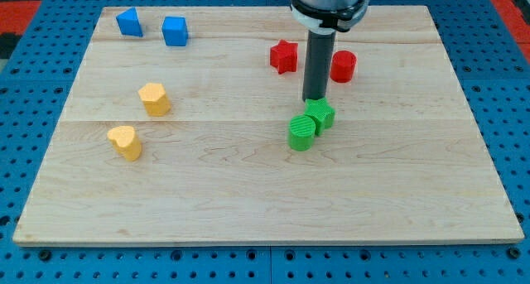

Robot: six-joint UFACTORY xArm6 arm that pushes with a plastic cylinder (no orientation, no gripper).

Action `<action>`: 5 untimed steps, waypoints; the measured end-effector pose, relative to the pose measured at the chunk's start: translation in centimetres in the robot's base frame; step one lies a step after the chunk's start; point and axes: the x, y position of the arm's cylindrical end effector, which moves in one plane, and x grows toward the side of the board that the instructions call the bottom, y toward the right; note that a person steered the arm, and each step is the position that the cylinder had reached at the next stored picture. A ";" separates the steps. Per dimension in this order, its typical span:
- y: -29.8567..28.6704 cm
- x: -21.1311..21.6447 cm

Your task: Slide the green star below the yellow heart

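wooden board [248,193], blue pegboard [33,36] around.

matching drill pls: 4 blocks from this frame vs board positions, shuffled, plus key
Blocks:
1. green star
2. yellow heart
3. red cylinder
4. blue cube

Positions:
A. the view's left, nearest the bottom of all the blocks
B. right of my tip, upper board
C. just below my tip, touching the green cylinder
D. the view's top left, right of the other blue block

Pairs: 1-C, 2-A, 3-B, 4-D
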 end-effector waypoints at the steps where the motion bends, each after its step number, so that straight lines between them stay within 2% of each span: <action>1: 0.1 -0.5; 3: 4.4 0.4; 4: 5.0 2.6; 5: -2.1 4.0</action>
